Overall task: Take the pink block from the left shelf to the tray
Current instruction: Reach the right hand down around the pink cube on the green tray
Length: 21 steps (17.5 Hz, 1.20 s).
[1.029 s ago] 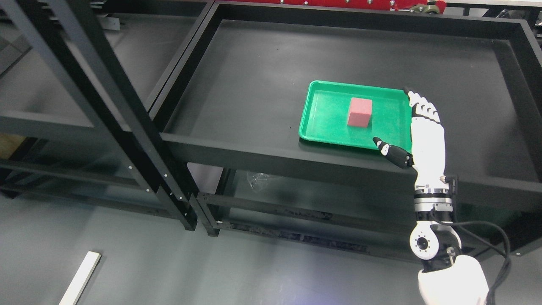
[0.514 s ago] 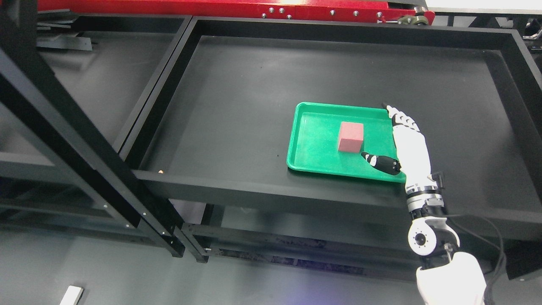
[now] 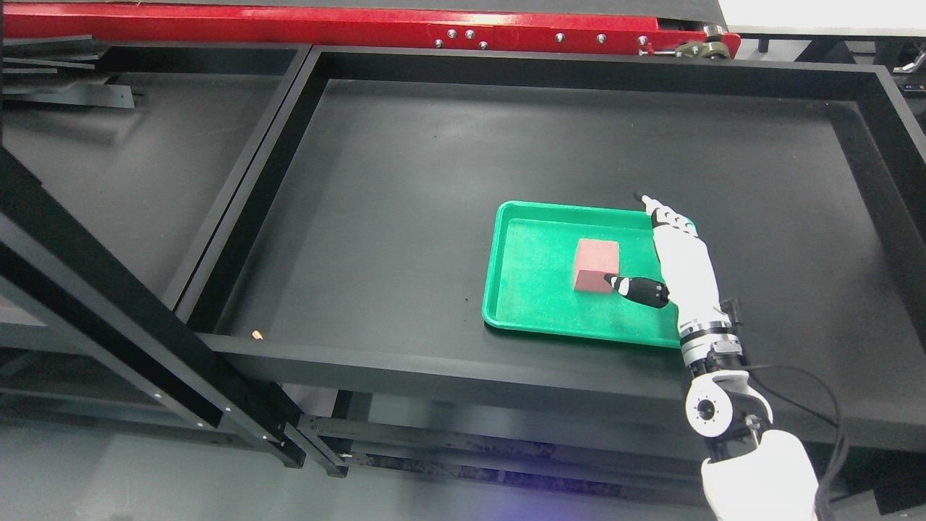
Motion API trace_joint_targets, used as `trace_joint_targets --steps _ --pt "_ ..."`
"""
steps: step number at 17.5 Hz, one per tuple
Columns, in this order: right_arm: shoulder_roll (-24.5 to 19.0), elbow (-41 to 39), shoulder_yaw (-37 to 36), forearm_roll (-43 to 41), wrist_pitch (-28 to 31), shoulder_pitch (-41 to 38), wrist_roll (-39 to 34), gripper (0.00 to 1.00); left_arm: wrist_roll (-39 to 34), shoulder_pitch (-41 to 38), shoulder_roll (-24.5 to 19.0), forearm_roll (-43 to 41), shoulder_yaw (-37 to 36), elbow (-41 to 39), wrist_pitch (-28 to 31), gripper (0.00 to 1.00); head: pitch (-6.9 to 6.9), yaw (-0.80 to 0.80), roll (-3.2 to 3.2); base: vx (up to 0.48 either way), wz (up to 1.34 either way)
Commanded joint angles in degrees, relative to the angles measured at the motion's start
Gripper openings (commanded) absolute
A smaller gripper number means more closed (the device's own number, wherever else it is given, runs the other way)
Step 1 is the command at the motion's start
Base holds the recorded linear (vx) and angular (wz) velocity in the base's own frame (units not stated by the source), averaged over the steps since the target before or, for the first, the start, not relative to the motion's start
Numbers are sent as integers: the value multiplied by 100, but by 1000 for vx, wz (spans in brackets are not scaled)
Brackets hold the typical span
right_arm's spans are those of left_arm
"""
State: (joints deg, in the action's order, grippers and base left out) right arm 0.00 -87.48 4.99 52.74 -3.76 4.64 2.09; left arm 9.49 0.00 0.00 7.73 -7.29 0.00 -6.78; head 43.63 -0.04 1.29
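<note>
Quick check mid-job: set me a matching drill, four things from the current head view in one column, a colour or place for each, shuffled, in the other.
Things:
1. pink block
2. tray
3. right hand
4. beam

Descriptions:
A. red, along the top edge of the view
B. green, lying on the black shelf
C. white, open, over the tray's right side
D. sitting inside the tray

Pairs: 1-D, 2-B, 3-C, 4-A
</note>
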Motion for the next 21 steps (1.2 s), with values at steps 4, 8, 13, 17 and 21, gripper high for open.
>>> trace_joint_targets --steps 4,8,13,17,21 --pt "100 451 274 -18 120 125 -867 99 0 -114 -100 0 0 -100 1 100 0 0 0 97 2" --pt "100 627 300 -27 533 116 -868 99 0 -114 -100 0 0 -100 1 100 0 0 0 96 0" --pt "100 618 309 52 675 99 -841 99 0 -114 -100 0 0 -100 1 100 0 0 0 80 -6" --pt "100 635 397 61 841 64 -859 99 0 -114 -100 0 0 -100 1 100 0 0 0 44 2" --pt "100 706 546 61 842 11 -920 99 0 -114 -100 0 0 -100 1 100 0 0 0 15 0"
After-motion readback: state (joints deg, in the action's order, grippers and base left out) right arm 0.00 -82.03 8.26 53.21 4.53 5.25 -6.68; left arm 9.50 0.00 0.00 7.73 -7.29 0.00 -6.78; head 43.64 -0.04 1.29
